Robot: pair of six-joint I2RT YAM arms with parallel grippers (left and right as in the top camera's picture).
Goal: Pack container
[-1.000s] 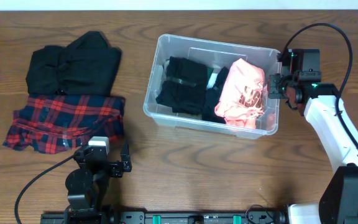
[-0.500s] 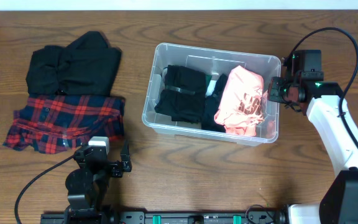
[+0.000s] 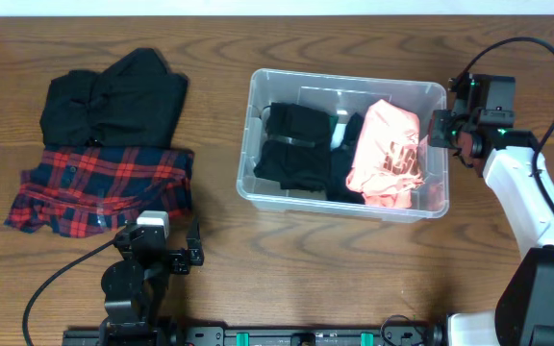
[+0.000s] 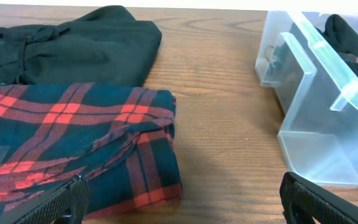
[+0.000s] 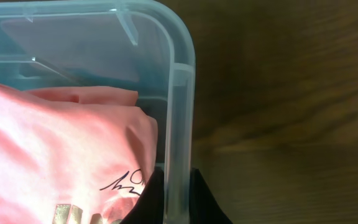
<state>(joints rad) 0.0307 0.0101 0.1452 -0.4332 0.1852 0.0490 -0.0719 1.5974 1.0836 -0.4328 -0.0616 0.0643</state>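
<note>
Right jaws clamped over the right wall of the container, one finger inside, just beside the pink garment. I judge that a sideways pull could flex the thin wall, slip the hold, or catch the fabric. Container: right of centre on the worktop. Left jaws apart, empty, near the plaid garment at left.

Overhead looks straight down; left wrist low, sideways; right wrist close; container shared.
</note>
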